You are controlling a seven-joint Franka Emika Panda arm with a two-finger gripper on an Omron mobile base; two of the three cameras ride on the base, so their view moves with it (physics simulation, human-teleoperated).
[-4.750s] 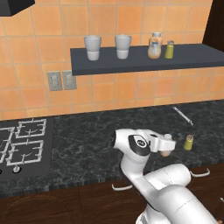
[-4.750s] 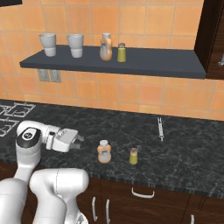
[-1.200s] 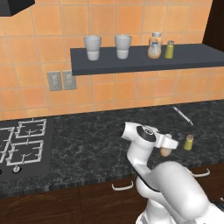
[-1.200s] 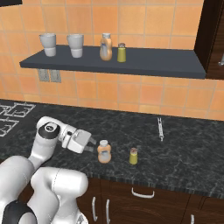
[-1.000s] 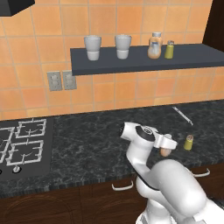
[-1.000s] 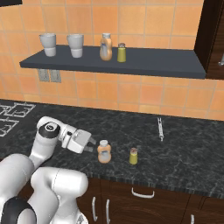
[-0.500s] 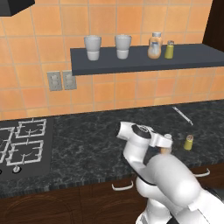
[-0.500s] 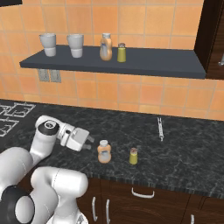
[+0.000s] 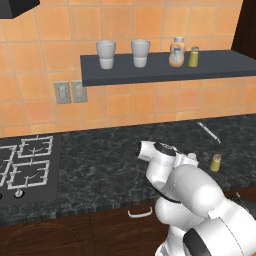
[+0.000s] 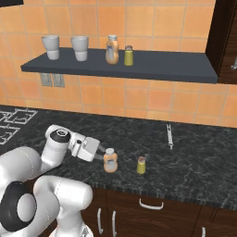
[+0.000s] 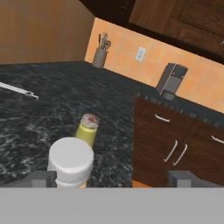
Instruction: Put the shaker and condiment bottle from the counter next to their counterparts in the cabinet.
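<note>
On the worktop (image 10: 194, 157), condiment bottle (image 10: 110, 160) and shaker (image 10: 141, 165) remain unmoved; the spread gripper (image 10: 101, 152) is just short of the bottle, nothing grasped, both transfers pending.

Two base cameras are looking forward and down from behind the arm, one from its left, one from its right. Both are taking in the same counter (image 9: 100, 160), wall shelf (image 9: 165, 70) and orange tiles at middle distance. The hand camera is sitting low and close, facing along the counter toward dark wood drawers (image 11: 175, 140).
</note>
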